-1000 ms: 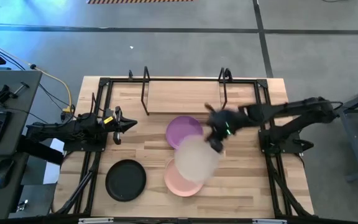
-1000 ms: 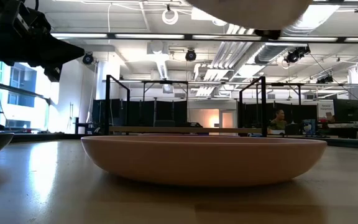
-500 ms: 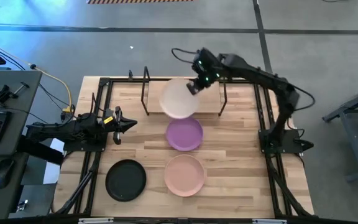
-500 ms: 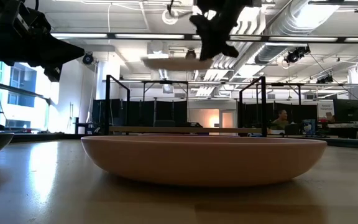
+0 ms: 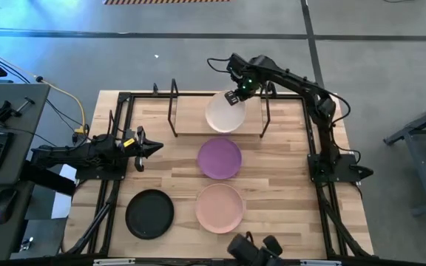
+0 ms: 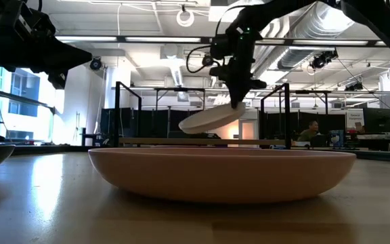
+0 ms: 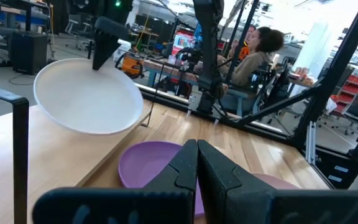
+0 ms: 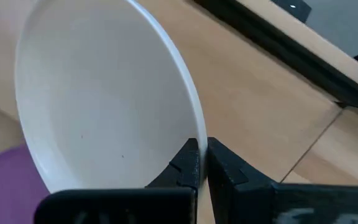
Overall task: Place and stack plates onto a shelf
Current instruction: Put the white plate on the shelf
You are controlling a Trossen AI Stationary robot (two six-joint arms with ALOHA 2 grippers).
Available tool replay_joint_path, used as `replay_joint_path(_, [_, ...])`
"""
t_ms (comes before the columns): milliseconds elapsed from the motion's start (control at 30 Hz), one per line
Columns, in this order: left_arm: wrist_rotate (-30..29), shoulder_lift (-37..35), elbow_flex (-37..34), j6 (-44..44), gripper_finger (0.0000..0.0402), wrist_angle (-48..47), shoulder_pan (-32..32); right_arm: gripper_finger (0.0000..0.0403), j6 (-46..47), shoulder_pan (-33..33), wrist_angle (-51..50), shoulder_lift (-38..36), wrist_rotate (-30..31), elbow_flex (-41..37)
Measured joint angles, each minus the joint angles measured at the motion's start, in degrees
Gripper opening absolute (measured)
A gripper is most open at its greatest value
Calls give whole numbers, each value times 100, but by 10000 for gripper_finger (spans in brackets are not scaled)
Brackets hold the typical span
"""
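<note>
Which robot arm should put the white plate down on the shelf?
The right one, most likely. The right gripper already pinches the white plate by its rim, tilted above the shelf. The left gripper sits shut and empty, far away.

Held plate [image 5: 225, 114] tilted above shelf [image 5: 191, 118].

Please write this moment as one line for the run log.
right tool: shut on white plate, tilted over shelf | left tool: shut, waiting at table's left | purple, pink, black plates: on table
</note>
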Motion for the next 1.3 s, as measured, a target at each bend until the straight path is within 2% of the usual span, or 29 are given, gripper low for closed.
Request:
replay_joint_path(133, [0, 0, 0, 0, 1, 0, -1, 0, 27, -99, -7, 6, 174, -2])
replay_joint_path(567, [0, -1, 0, 0, 1, 1, -2, 6, -153, -143, -392, 4, 175, -4])
replay_joint_path(700, [0, 0, 0, 0, 1, 0, -1, 39, -256, -140, -471, 2, 174, -4])
replay_joint_path(867, [0, 0, 0, 0, 1, 2, -2, 108, -471, -91, -504, -68, 262, 7])
replay_joint_path(1033, [0, -1, 0, 0, 1, 0, -1, 159, -706, -91, -804, -68, 225, 482])
replay_joint_path(1167, [0, 0, 0, 0, 1, 0, -2, 173, -566, 131, -783, -75, 131, 990])
replay_joint_path(1300, [0, 0, 0, 0, 1, 2, 0, 169, -447, 819, -96, -83, 78, 1081])
